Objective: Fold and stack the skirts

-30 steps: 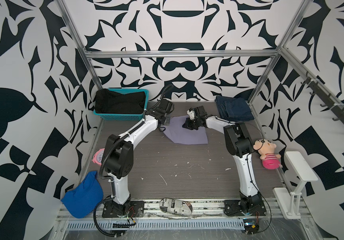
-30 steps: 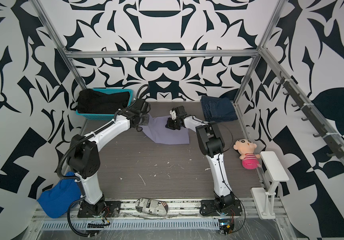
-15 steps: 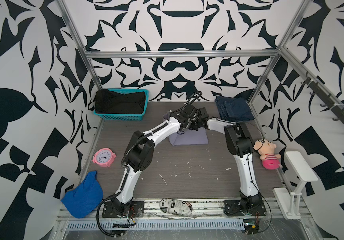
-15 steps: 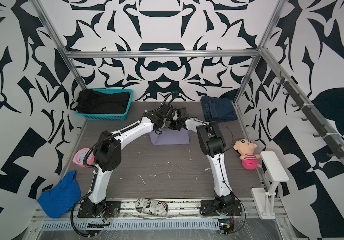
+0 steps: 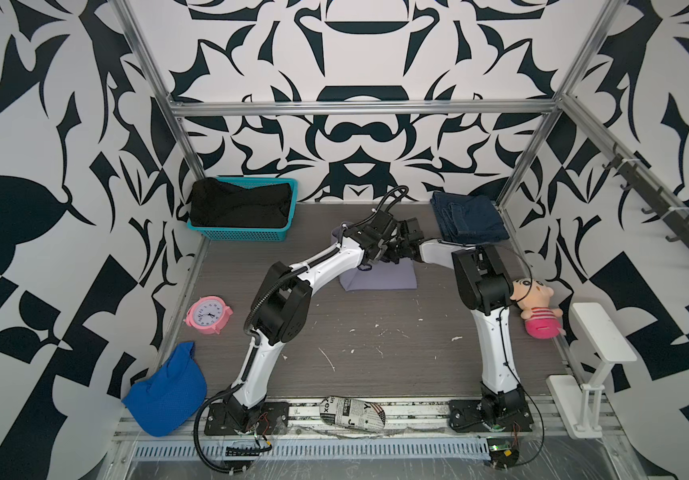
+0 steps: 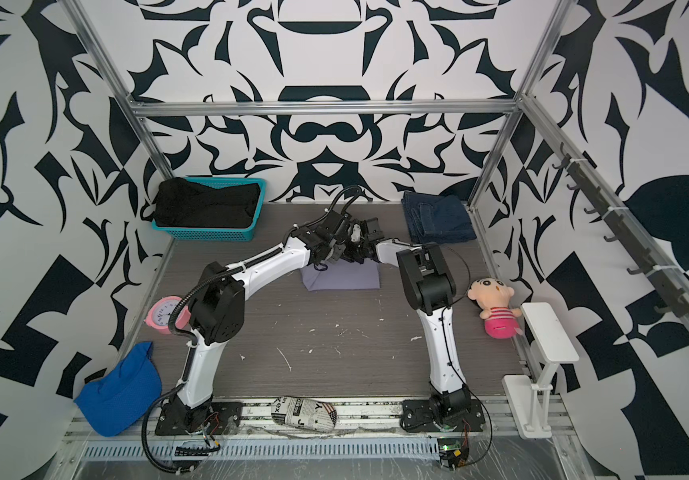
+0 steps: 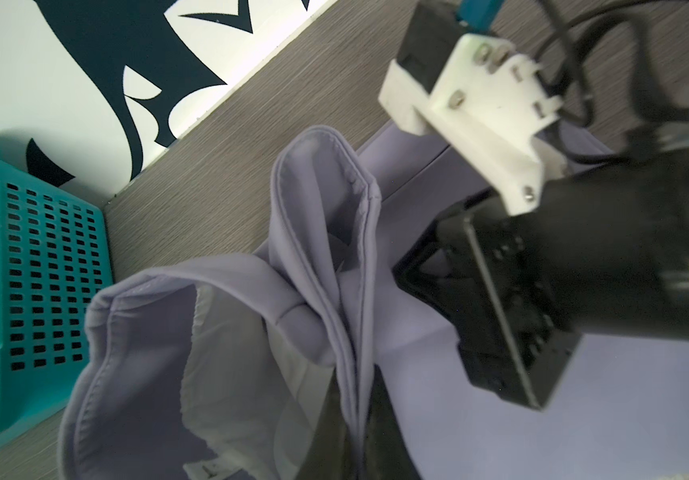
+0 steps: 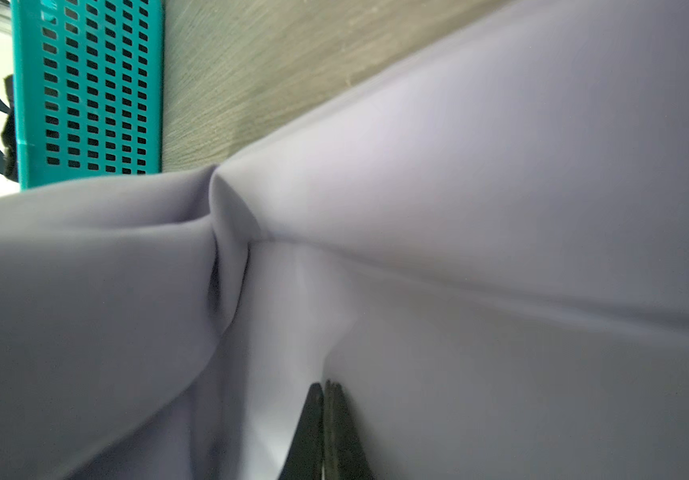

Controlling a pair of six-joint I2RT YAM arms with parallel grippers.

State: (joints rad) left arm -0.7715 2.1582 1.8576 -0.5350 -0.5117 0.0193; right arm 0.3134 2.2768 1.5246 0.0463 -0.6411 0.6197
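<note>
So far, the denim skirt (image 5: 469, 220) lies folded in the desk's (image 5: 376, 353) far right corner, the lavender skirt (image 5: 380, 280) is mid-fold at centre, with the left tool (image 7: 355, 415) pinched shut on its edge and the right tool (image 8: 325, 415) closed against the cloth, grip unclear, and the black skirt (image 5: 241, 205) waits in the teal basket (image 5: 247, 235).

Tabletop (image 5: 376, 357): grey wood grain, flecked with white scraps.
Basket (image 5: 238, 235): teal, perforated, in the far left corner against the wall.
Clock (image 5: 208, 314): pink, round, white face, near the left edge.
Blue cloth (image 5: 167, 392): mesh, heaped at the near left corner.
Bundle (image 5: 353, 410): newspaper print, on the near rail, about midway.
Doll (image 5: 536, 305): plush, pink striped top, lying at the right edge.
Stand (image 5: 596, 332): white, just beside the doll.
Hooks (image 5: 667, 216): dark row along the right wall.
</note>
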